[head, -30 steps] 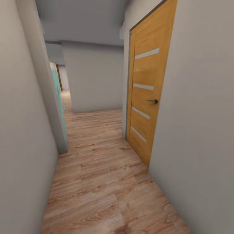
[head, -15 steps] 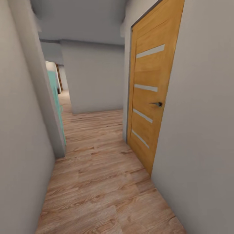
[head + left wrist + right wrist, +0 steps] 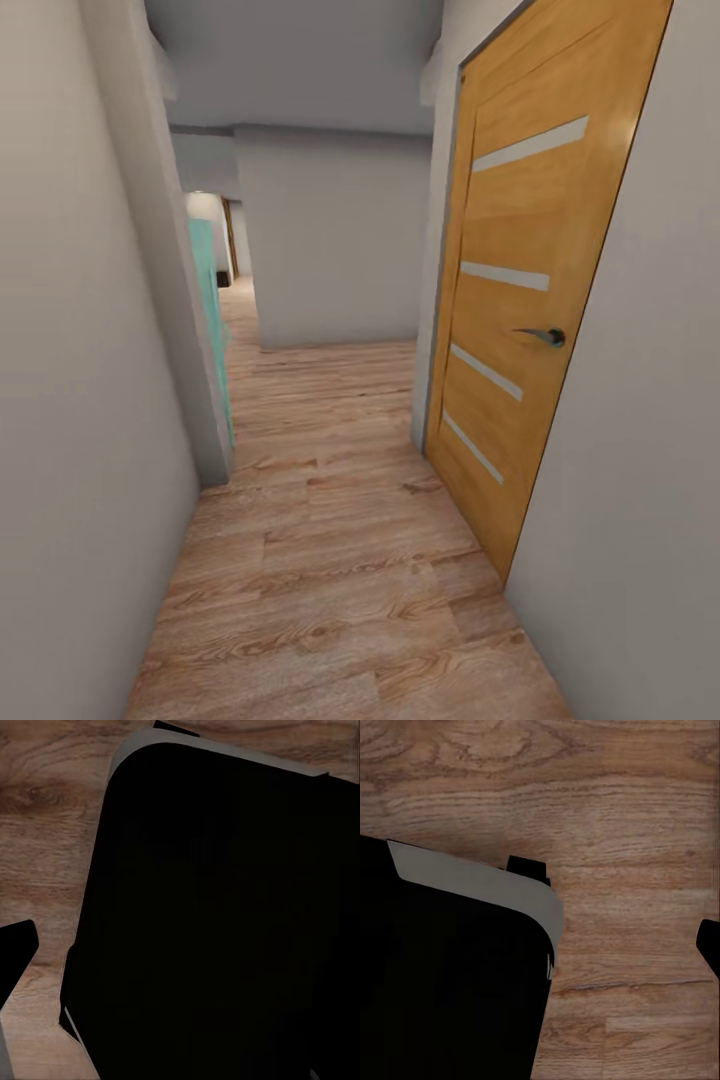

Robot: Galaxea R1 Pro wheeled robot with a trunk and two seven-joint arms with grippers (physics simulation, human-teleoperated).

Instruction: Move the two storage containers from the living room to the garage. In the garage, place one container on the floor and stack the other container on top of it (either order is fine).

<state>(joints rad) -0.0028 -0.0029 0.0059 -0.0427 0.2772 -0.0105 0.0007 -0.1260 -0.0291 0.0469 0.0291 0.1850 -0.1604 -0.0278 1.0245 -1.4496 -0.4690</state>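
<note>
Here the robot stands in a narrow hallway with pale grey walls (image 3: 80,400) on both sides and a light wood-plank floor (image 3: 340,560) running ahead. On the right is a shut wooden door (image 3: 520,330) with 4 frosted strips and a dark lever handle (image 3: 545,336). Further along on the left a teal panel (image 3: 212,320) shows past the wall's corner — whether it is a door or a wall face I cannot tell. Straight ahead a grey wall block (image 3: 335,240) closes the passage, and to its left the floor runs on toward another wooden door (image 3: 231,240), far off and small.

Both wrist views look down on the plank floor, and a big black body with a pale rounded rim (image 3: 225,915) (image 3: 450,975) lies across each. A dark tip shows at the edge of each of those views — too little to judge, so I cannot tell whether either hand is released or clenched. The 2 orange-red containers are somewhere out of sight.
</note>
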